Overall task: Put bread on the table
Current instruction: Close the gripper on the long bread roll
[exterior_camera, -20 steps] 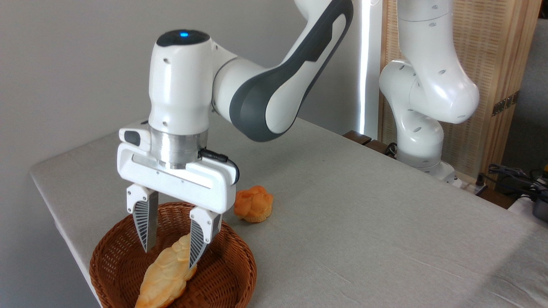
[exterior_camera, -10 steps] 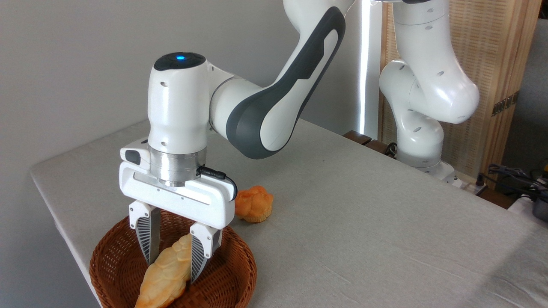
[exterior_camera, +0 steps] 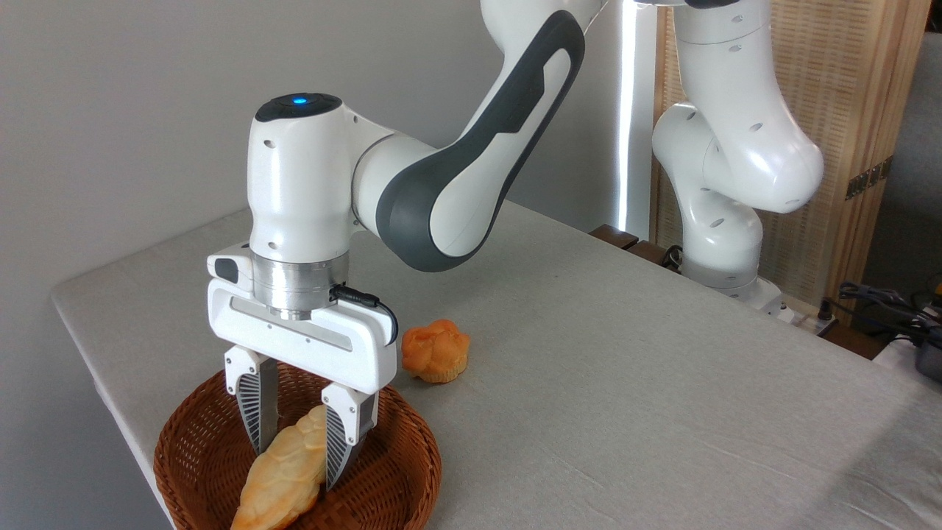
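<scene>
Plain grey painted wall (exterior_camera: 132, 110) fills left and centre behind scene. Bright vertical strip of daylight (exterior_camera: 627, 118) beside it. Pale wooden slatted folding screen (exterior_camera: 854, 88) at right, small dark metal hinge on its edge. Dark tangled cables (exterior_camera: 876, 302) at far right edge, near low dark wooden ledge (exterior_camera: 625, 243).

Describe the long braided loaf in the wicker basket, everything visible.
The long pale golden braided loaf has a glossy, ridged plaited crust and tapered ends. It lies slanted in the brown woven wicker basket, its lower end running out of the picture at the bottom. The white two-finger gripper straddles its upper half, one ribbed finger on either side; actual contact cannot be judged.
</scene>
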You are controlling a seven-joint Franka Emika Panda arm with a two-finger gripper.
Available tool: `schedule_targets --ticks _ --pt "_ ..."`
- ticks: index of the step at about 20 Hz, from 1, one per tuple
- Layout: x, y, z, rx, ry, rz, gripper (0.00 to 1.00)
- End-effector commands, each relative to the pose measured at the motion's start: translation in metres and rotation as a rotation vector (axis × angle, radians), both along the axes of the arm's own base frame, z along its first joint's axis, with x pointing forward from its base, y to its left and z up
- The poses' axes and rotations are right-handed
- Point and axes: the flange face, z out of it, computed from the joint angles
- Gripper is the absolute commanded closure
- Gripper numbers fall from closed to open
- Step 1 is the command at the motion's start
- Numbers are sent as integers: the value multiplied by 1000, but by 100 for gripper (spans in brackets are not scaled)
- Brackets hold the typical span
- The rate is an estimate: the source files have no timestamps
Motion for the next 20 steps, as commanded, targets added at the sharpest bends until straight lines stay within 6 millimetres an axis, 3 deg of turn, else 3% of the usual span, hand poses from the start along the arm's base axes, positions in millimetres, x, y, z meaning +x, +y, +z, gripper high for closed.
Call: schedule_targets --ticks 1,10,20 --pt "2 -2 6 15 -24 -28 72" --pt "2 -4 10 14 -30 -32 72" --pt "-17 -3 68 6 -54 -46 67"
